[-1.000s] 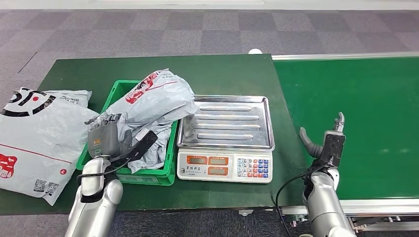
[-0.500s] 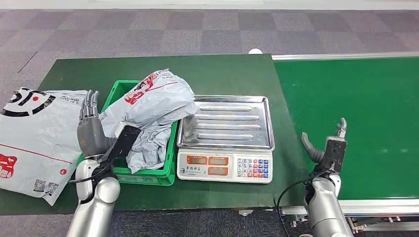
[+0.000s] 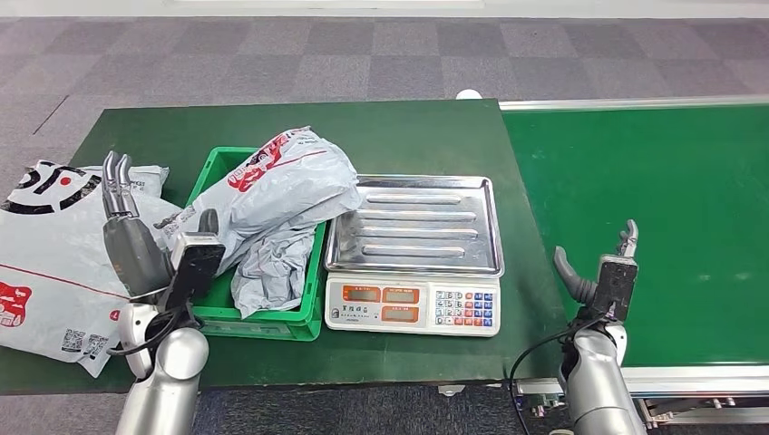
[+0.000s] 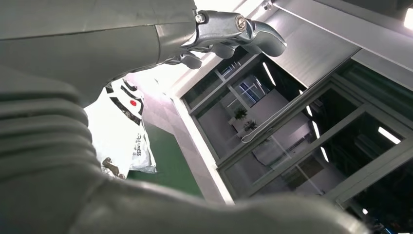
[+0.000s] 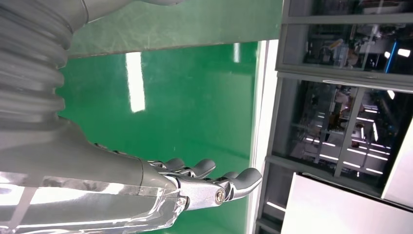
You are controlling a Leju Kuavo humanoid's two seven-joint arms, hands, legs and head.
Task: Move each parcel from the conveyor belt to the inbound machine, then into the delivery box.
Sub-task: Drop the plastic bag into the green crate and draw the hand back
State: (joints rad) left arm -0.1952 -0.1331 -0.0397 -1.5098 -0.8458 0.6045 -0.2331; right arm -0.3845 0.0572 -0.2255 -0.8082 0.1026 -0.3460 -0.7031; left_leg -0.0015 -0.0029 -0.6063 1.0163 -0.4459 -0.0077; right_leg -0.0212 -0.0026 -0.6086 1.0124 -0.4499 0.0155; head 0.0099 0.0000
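Crumpled grey plastic parcel [image 3: 277, 195] with red print sits in green ribbed crate [image 3: 214, 167], spilling over its 3 o'clock rim onto scale tray [image 3: 415, 223], ridged shiny steel, bare. Scale keypad [image 3: 462, 307] at 6 o'clock of tray. Flat grey mailer bags [image 3: 54, 245] lie at 9 o'clock of crate on green mat. Left hand [image 3: 136, 240] released, fingers straight up, between bags and crate, holding nothing. Right hand [image 3: 603, 272] released, fingers apart, over smooth green conveyor belt [image 3: 671, 199], at 3 o'clock of scale.
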